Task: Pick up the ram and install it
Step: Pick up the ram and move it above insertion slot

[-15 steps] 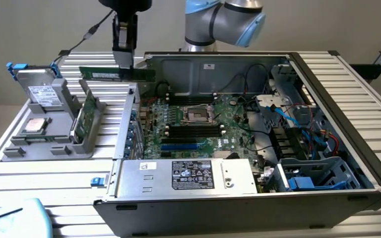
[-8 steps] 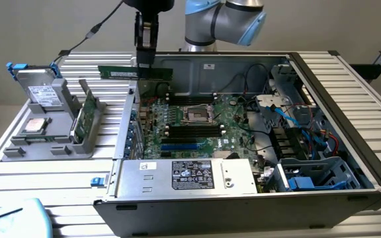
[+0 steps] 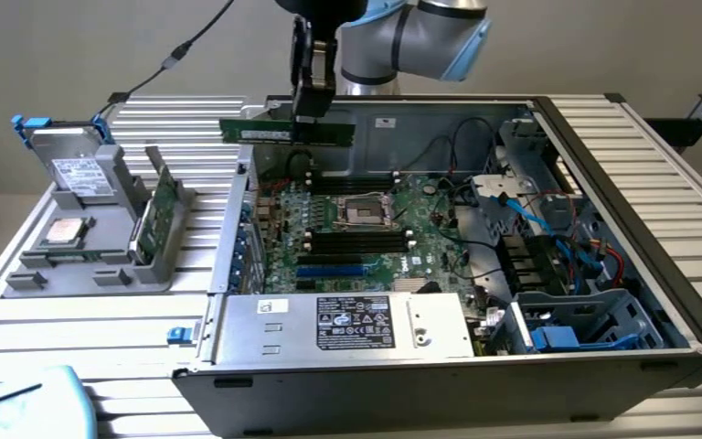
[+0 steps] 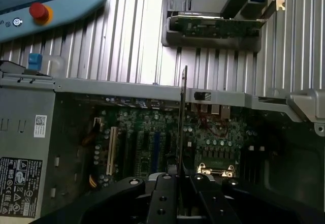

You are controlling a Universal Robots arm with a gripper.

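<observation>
**Jaws clamped on the ram, high over the open case**

The jaws are closed on the ram (image 3: 288, 132), pinching its upper edge a little towards the exterior view's right of its middle. We see the stick hanging level below them with its long side horizontal, in the air and touching nothing else. In the wrist view we look down along the ram (image 4: 183, 117) edge-on, a thin dark line running out from between the two black jaw halves.

Under the stick lies the motherboard (image 3: 376, 229), with the square processor socket (image 3: 361, 212) at its middle and black memory slots (image 3: 348, 183) just beyond it. The ram is well above these slots, near the far corner of the computer case (image 3: 643, 174) on the exterior view's left. At the near end of the case we see the power supply (image 3: 345, 325) with its black label.

Beside the case, on the exterior view's left, a grey holder (image 3: 83, 270) sits on the ribbed metal surface (image 3: 83, 320). A wider green card (image 3: 162, 215) stands upright in it, and a silver processor chip (image 3: 65, 230) lies flat nearby. The wrist view also shows a pale blue pendant with a red button (image 4: 38, 11) on the surface beyond the case wall.
</observation>
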